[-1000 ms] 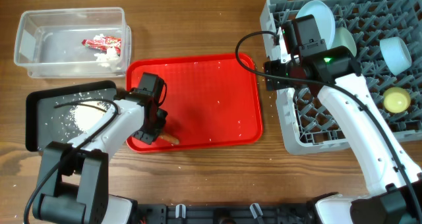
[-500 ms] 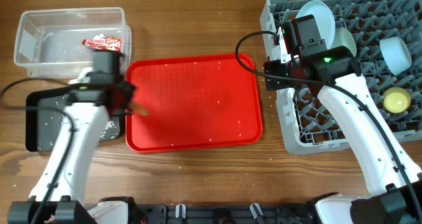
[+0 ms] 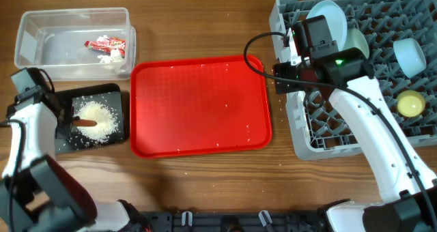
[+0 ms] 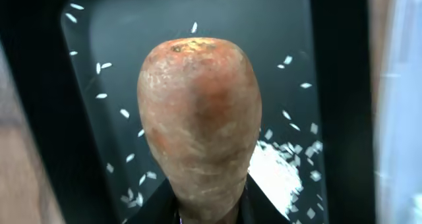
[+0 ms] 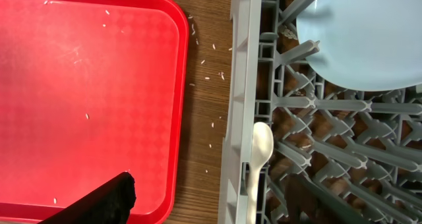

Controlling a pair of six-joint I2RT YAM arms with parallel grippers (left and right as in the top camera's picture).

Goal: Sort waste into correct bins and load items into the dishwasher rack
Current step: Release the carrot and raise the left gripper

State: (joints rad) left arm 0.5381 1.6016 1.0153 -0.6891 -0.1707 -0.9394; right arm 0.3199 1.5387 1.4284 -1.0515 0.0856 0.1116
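My left gripper is shut on the orange-brown food stick and holds it over the rice heap in the black tray. In the left wrist view the stick fills the middle, gripped at its lower end by the jaws, with the tray and rice below. The clear tub holds red-and-white wrappers. My right gripper is open and empty over the left rim of the dishwasher rack. The white spoon lies just inside that rim.
The rack holds the light-blue plate, pale-green bowl, light-blue bowl and yellow cup. The big red serving tray lies mid-table with a few stray grains on it. Grains also dot the wood beside the rack.
My left arm swung left from the red tray's front-left corner, carrying the food stick to above the black tray. The rice heap is now uncovered. The right arm has not moved.
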